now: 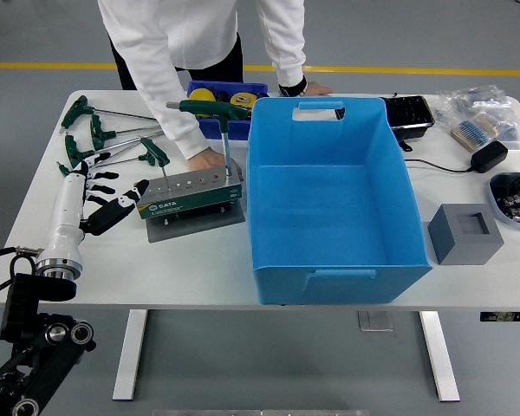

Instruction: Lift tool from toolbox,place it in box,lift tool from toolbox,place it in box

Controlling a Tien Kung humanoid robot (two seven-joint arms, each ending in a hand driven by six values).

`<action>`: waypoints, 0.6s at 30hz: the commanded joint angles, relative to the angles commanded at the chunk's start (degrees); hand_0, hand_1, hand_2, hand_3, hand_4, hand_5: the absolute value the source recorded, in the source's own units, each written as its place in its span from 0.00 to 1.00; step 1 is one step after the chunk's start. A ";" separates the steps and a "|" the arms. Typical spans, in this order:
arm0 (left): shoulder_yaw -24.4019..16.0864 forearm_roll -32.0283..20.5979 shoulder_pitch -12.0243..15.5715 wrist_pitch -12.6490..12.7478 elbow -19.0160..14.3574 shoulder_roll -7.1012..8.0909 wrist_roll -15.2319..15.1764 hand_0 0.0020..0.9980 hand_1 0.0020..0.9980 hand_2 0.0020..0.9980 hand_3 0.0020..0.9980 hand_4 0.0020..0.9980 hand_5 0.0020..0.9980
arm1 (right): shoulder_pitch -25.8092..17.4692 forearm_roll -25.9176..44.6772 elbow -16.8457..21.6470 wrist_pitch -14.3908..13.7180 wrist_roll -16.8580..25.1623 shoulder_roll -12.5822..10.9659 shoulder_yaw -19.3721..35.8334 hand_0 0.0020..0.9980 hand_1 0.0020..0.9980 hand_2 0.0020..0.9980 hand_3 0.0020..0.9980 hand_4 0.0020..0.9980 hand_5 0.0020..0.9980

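Note:
A green and grey tool holder [191,195] stands on a grey plate left of the big blue box [329,195]. One green T-handle wrench [215,109] stands upright in the holder's right end. Several more green T-handle wrenches [113,139] lie on the table behind and left of it. My left hand [104,195] hovers open over the table just left of the holder, thumb tip touching or nearly touching its left end. A person's hand [210,159] presses on the table behind the holder; the other hand [305,87] leans on the table's far edge. The blue box is empty.
A small blue bin [227,92] with yellow items sits behind the holder. Right of the box stand a grey block [465,232], a black tray [409,113], a power adapter [488,156], bags of parts [479,117] and a bowl of parts [516,198].

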 joint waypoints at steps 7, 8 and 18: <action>3.25 -16.52 -1.96 -0.43 -0.15 0.55 -0.61 0.33 0.46 0.63 0.81 0.92 0.82 | 0.09 0.17 0.02 0.00 0.07 -0.05 -0.08 0.65 0.64 0.72 0.56 0.81 0.75; 3.59 -18.75 -2.35 -0.23 0.06 0.58 -0.68 0.38 0.50 0.66 0.83 0.93 0.90 | 0.11 0.15 0.02 0.00 0.06 -0.06 -0.08 0.65 0.64 0.72 0.56 0.81 0.75; 5.67 -43.33 -6.16 1.30 3.89 0.66 -3.89 0.40 0.53 0.68 0.85 0.93 0.93 | 0.23 0.22 0.05 -0.05 0.09 -0.09 -0.04 0.65 0.64 0.72 0.56 0.81 0.75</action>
